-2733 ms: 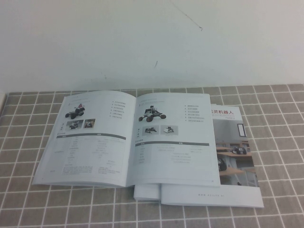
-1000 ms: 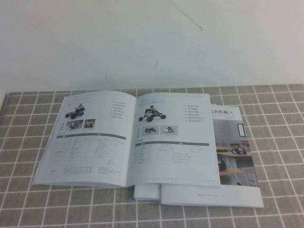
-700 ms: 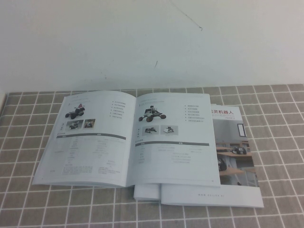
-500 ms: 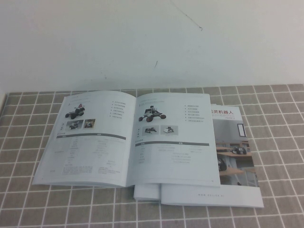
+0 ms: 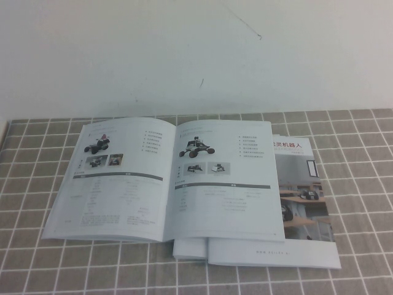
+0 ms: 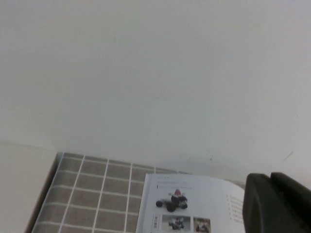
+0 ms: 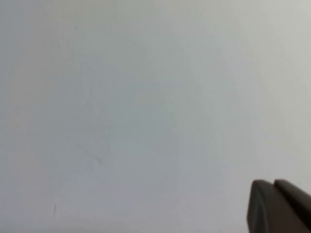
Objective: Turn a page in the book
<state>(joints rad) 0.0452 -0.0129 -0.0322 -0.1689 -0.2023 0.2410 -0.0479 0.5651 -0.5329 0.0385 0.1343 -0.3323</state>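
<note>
The book (image 5: 116,184) lies open and flat on the checked tablecloth in the high view. Its right-hand leaf is the page (image 5: 224,184), with a wheeled-robot picture, two small photos, a grey band and a table. The left-hand leaf shows a red-and-black vehicle; that leaf also appears in the left wrist view (image 6: 182,206). Neither arm shows in the high view. My left gripper (image 6: 271,179) is shut and empty, held up off the book's left side. My right gripper (image 7: 273,185) is shut and empty, facing only the white wall.
A second booklet (image 5: 304,196) with a Chinese title and a desk photo lies under the book's right side, sticking out to the right and front. A white wall (image 5: 196,55) rises behind the table. The tablecloth's left edge (image 6: 48,194) is near the book.
</note>
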